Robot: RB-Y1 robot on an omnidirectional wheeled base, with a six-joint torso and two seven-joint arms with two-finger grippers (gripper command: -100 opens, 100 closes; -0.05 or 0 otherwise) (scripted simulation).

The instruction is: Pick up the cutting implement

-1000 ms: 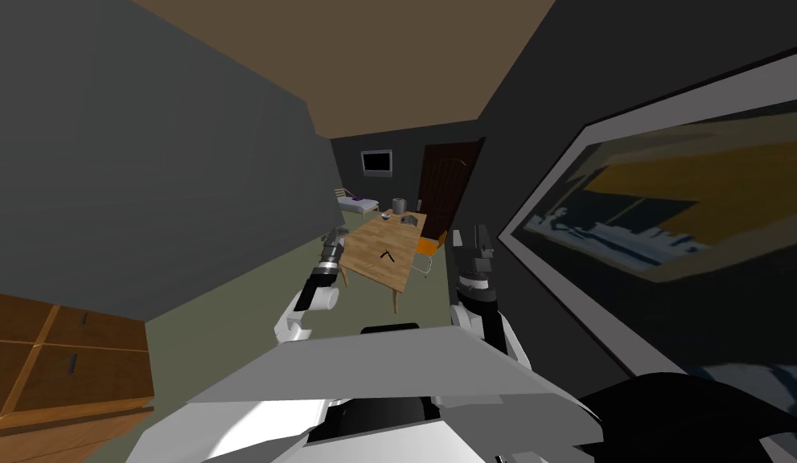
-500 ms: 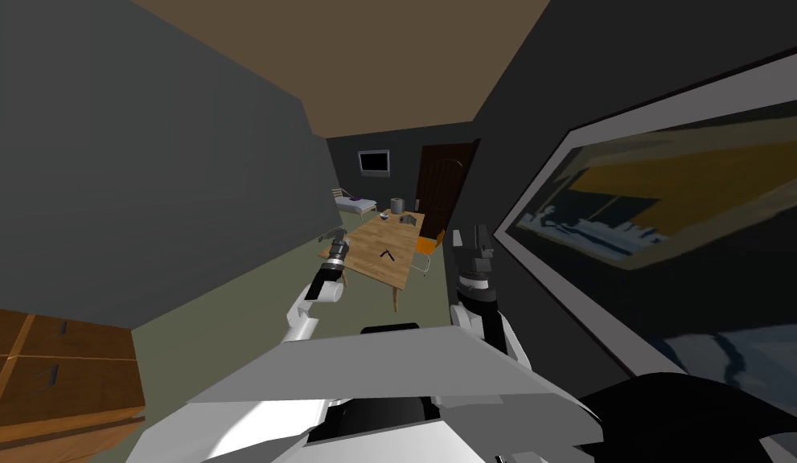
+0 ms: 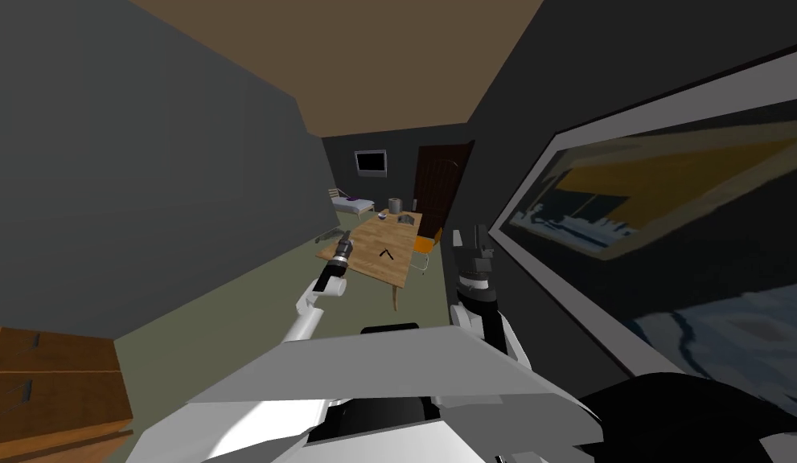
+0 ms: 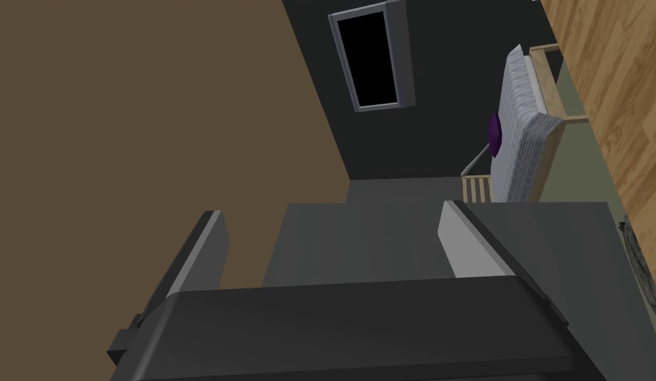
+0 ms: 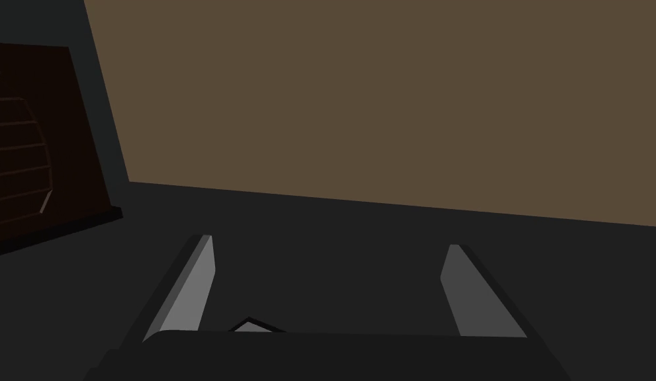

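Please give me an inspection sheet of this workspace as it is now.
Surface: light wooden table, some way ahead of me.
Job's things: small dark V-shaped cutting implement lying mid-table, untouched.
Clutter: grey cylinder and small bowl at the table's far end.
Grippers: left gripper open, empty; right gripper open, empty.
Cables: nothing seen.
Surroundings: orange chair beside the table, dark door, bed, wooden drawers.
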